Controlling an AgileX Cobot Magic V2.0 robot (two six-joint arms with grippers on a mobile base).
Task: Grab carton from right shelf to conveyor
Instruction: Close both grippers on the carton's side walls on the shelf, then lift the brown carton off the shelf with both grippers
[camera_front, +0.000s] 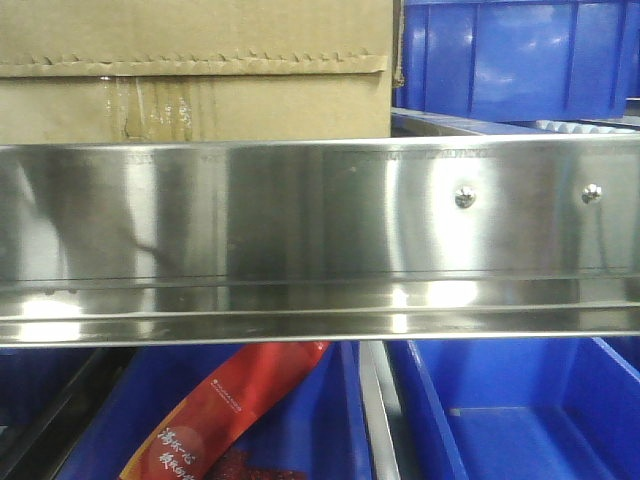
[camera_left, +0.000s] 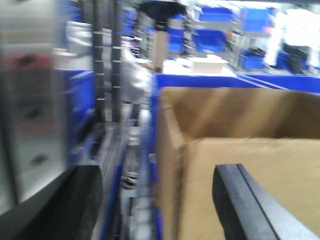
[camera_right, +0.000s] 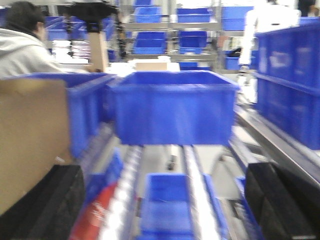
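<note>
The big brown cardboard carton (camera_front: 190, 60) sat on the right shelf, behind the wide shiny steel front rail (camera_front: 320, 230) with its two small screws (camera_front: 465, 197). A folded cardboard flap with a jagged edge ran across its front. A blue plastic bin (camera_front: 510, 50) stood just beside it on the right. Under the shelf lay more blue bins, and one held a long red packet (camera_front: 230, 410).

In the left wrist view, the left pincer (camera_left: 157, 180) had its two dark fingers wide apart and held nothing. The carton's near corner showed between them, and its long side ran off to the right.

In the right wrist view, the right pincer (camera_right: 165, 170) was also spread wide and empty. The carton was at the left edge there, and another blue bin (camera_right: 172, 105) stood straight ahead. A person in a pale hooded top (camera_right: 25, 45) was far behind.

The conveyor was not in any view.

The carton looked too wide for one pincer. It was probably stiff at the corners but soft in the middle of each side, so a hard squeeze there might dent it. I could not tell how heavy it was. Its plain sides might slip. The best hold seemed to be one arm on each side, pressing in near the corners. It would likely need lifting over the steel rail.
</note>
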